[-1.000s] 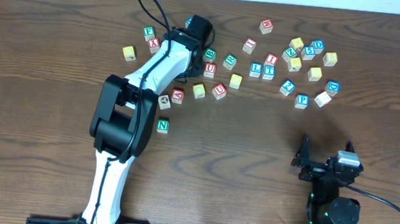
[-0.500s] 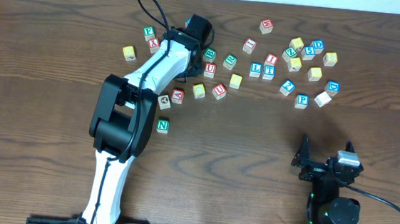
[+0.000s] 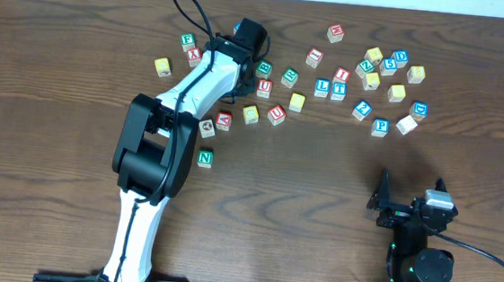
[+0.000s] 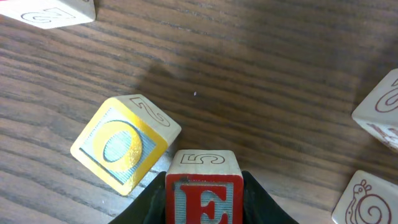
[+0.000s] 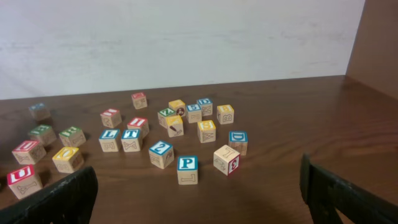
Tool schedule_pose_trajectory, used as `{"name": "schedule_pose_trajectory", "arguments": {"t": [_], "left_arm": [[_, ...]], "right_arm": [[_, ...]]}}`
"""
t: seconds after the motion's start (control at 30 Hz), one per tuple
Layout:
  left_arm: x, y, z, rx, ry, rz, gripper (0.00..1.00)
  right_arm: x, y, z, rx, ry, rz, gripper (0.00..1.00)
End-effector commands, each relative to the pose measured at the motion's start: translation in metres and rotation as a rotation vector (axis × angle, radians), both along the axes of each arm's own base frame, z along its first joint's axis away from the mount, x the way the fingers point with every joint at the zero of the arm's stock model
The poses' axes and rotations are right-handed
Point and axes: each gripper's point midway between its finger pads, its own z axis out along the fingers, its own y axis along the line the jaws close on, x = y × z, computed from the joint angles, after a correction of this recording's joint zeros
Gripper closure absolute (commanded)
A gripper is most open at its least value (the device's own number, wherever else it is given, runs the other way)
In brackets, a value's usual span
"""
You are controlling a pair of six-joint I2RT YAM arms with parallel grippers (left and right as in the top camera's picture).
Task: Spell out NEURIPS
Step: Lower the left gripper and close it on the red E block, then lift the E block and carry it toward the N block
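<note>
Dark brown wood-grain table (image 3: 301, 199): small wooden letter cubes (image 3: 380, 127) scattered over far half; green-N cube (image 3: 205, 158) sits apart, nearer.

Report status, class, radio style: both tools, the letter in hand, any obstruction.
Left tool shut on red E cube. Right tool open, empty, away from the cubes. Yellow cube close beside it.

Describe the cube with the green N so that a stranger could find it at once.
Find the left arm, white and black, reaching across the table. Beside its big black elbow, toward the table's middle, sits the N cube. It stands alone, nearer the front than every other cube; the rest crowd farther back.
</note>
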Motion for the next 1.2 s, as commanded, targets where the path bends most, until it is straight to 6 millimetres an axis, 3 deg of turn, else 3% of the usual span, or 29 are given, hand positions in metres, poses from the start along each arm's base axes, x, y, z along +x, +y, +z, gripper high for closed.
{"name": "schedule_pose_trajectory", "arguments": {"t": [0.0,0.43,0.6,0.7,0.93,1.17], "left_arm": [[-0.012,0.009,-0.019,0.03,0.049,0.004,0.72],[-0.012,0.009,-0.018,0.03,0.049,0.004,0.81],[-0.01,0.008,-0.004,0.021,0.025,0.004,0.9],[-0.006,0.007,0.017,0.006,-0.014,0.001,0.91],[-0.005,0.006,0.096,-0.038,-0.145,-0.017,0.91],[-0.037,0.018,0.162,-0.045,-0.179,-0.033,0.9]], "right_arm": [[0.0,0.0,-0.002,-0.009,0.007,0.001,0.01],[0.0,0.0,-0.002,-0.009,0.007,0.001,0.01],[0.0,0.0,-0.002,-0.009,0.007,0.0,0.01],[0.0,0.0,-0.002,-0.009,0.007,0.0,0.01],[0.0,0.0,-0.002,-0.009,0.007,0.0,0.01],[0.0,0.0,-0.002,-0.009,0.007,0.001,0.01]]}}
